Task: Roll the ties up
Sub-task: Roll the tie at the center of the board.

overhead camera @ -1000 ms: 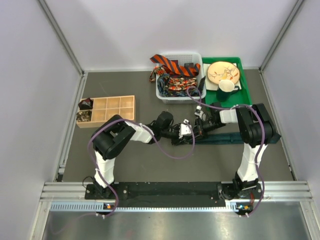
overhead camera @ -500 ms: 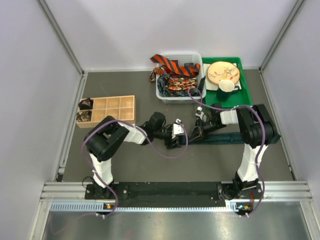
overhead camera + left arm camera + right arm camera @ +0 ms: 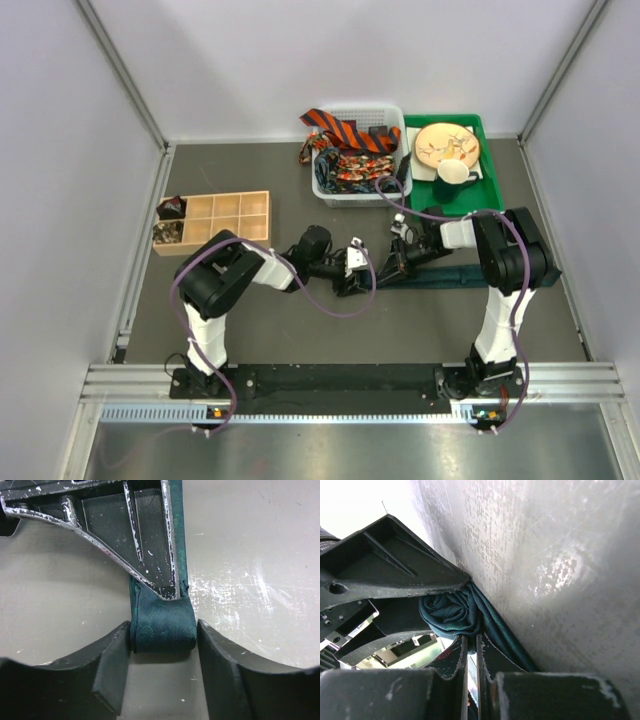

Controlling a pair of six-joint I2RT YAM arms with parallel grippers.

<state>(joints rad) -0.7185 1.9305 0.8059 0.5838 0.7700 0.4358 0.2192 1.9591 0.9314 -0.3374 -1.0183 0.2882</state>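
A dark teal tie (image 3: 445,274) lies flat across the table's right middle. Its left end is wound into a small roll (image 3: 162,627). My left gripper (image 3: 356,272) is open and straddles that roll (image 3: 451,611): the left finger (image 3: 107,655) touches it and a slim gap shows at the right finger (image 3: 220,655). My right gripper (image 3: 472,641) is shut, with its thin tips pinching the fabric at the roll's spiral end. Its scratched black fingers (image 3: 150,535) lie along the tie behind the roll. More ties, one orange-and-black striped (image 3: 340,130) and one red-patterned (image 3: 355,168), fill a white basket (image 3: 322,190).
A wooden compartment box (image 3: 230,218) sits at the left, with rolled fabric in its leftmost cells (image 3: 170,222). A green tray (image 3: 492,172) at the back right carries a plate (image 3: 447,145) and a green mug (image 3: 455,175). Purple cables loop off both arms. Walls enclose the table.
My left gripper has drawn back a little to the left and widened its jaws around the roll. The right gripper stays pinched on the tie in the same place.
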